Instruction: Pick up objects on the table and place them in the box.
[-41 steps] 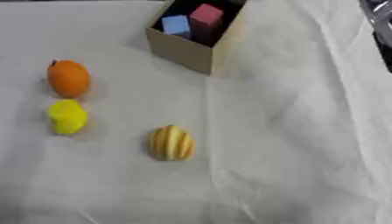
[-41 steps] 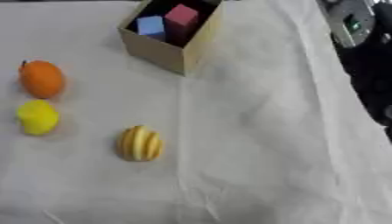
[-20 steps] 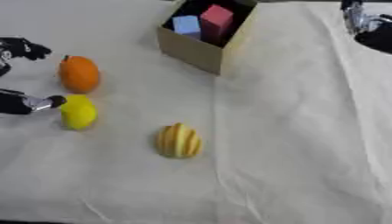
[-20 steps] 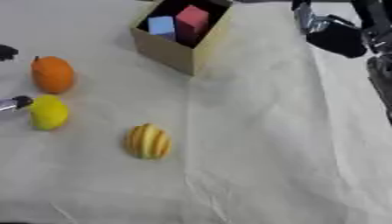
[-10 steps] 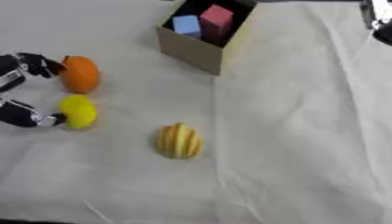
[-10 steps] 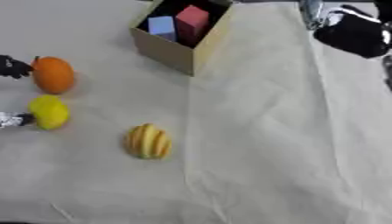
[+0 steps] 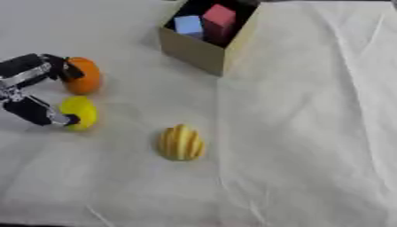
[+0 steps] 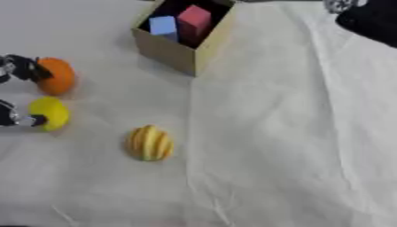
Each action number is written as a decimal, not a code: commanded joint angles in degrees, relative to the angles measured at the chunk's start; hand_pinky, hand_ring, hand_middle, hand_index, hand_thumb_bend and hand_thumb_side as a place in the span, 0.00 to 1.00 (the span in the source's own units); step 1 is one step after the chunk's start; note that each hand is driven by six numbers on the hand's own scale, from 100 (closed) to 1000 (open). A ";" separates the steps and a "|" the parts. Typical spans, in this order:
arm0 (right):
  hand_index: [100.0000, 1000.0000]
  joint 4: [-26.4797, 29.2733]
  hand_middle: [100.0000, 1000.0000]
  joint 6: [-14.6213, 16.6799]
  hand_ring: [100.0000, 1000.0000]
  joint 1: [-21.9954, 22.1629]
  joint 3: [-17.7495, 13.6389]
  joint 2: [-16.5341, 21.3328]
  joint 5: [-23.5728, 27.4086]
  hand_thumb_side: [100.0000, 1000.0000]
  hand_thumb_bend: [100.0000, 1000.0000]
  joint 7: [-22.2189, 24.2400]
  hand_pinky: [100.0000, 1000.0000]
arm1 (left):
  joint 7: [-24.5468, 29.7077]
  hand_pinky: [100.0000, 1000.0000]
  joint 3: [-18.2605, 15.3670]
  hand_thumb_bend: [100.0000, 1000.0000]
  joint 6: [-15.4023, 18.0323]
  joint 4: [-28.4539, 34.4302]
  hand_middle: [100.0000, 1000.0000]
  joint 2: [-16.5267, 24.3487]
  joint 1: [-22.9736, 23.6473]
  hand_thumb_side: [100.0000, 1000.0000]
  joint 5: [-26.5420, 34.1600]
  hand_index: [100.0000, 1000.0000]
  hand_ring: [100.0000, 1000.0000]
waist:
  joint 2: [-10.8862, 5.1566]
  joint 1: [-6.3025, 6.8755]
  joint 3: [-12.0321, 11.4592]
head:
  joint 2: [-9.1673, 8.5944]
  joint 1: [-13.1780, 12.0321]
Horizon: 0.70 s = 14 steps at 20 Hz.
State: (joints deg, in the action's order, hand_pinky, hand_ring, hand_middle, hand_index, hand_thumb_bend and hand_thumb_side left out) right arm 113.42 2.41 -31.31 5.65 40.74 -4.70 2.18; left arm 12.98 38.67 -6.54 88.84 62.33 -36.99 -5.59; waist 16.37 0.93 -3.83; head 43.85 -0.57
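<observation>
Box: one cardboard box, open at the top, on the white cloth.
Blocks: two inside the box, a blue block and a red block side by side.
Loose fruit: three, all nearer than the box: to its left an orange fruit and a yellow fruit just below it, in front of the box a striped yellow fruit closest to the box's near corner.
Left hand: spread, one finger touching the orange fruit, another the yellow fruit.
Right hand: dark shape right of the box; fingers cannot be told.
Change: the left hand was not in view two seconds ago and has come up against the two fruits; fruit and box lie as before.
</observation>
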 commanded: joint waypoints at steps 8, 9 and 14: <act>0.78 1.17 0.60 -0.34 0.66 -0.49 -2.20 2.79 6.17 0.49 0.00 1.77 0.90 | 36.61 0.80 -8.21 0.56 1.40 -6.06 0.74 -3.26 -9.67 0.08 -7.06 0.82 0.77 | -1.12 0.00 -1.09 | 0.10 0.83; 0.78 1.17 0.60 -0.36 0.66 -0.43 -2.22 2.75 6.27 0.49 0.00 1.80 0.90 | 37.79 0.80 -8.50 0.54 1.76 -6.56 0.74 -3.64 -10.16 0.07 -8.02 0.82 0.77 | -1.12 0.01 -1.13 | 0.10 0.84; 0.78 1.17 0.60 -0.50 0.66 -0.27 -2.29 2.52 6.52 0.49 0.00 1.84 0.90 | 38.96 0.78 -8.54 0.44 3.17 -8.87 0.71 -5.36 -11.65 0.00 -10.09 0.80 0.75 | -1.02 0.06 -1.21 | -0.10 0.60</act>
State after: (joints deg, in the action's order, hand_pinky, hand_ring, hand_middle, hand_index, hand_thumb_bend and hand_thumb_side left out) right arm 113.44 1.95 -31.16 4.22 41.69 1.24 4.04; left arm 51.42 31.19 -3.69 80.32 55.96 -47.46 -15.07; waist 16.45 0.92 -4.96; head 43.86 0.11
